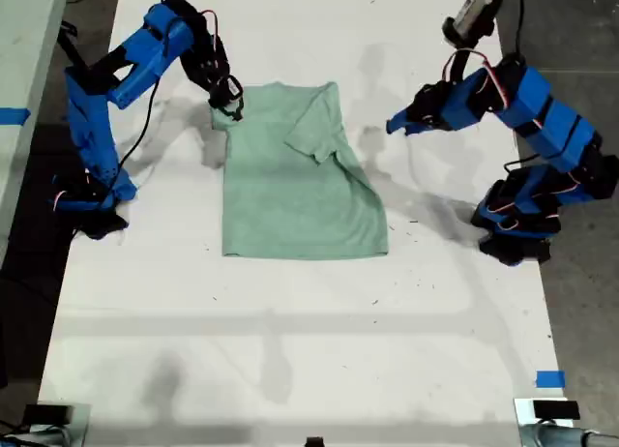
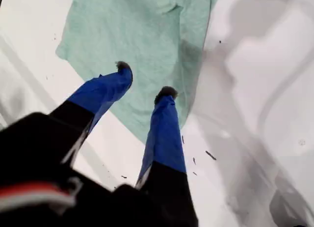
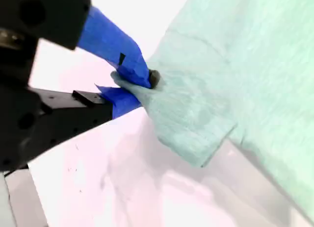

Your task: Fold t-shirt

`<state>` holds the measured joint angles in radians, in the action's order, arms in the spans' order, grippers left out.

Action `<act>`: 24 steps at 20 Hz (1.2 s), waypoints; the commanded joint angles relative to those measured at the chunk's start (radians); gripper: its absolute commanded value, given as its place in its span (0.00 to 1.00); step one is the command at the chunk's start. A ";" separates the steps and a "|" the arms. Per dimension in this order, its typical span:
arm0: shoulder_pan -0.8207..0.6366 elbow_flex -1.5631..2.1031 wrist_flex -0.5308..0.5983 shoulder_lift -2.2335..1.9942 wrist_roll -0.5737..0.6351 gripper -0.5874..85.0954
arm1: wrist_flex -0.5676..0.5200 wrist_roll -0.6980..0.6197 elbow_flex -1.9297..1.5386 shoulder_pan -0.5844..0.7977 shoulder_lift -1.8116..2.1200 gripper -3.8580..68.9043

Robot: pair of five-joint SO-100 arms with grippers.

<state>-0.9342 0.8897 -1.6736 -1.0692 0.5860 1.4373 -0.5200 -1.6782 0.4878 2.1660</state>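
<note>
Where the exterior view shows the t-shirt [image 1: 295, 181] lying partly folded on the white tabletop [image 1: 290, 350] between both arms, it looks light, limp and wrinkly, best taken by an edge or sleeve. In the first wrist view my first claw [image 2: 145, 80] hangs open and empty above the t-shirt's edge; in the second, my second claw [image 3: 131, 85] pinches a t-shirt corner
</note>
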 commanded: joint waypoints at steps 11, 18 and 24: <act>0.301 -0.153 0.557 0.112 0.075 0.38 | -0.034 0.067 -0.101 -0.012 0.127 0.25; 0.245 -0.118 0.316 -0.201 0.112 0.40 | -0.051 0.112 -0.232 -0.034 0.213 0.25; 0.515 0.350 0.166 -0.637 0.058 0.40 | -0.089 0.103 -0.334 -0.236 0.265 0.25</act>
<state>-0.5292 1.1106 -1.4956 -1.5294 0.6780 1.3867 -0.4080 -2.0141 0.3344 2.4176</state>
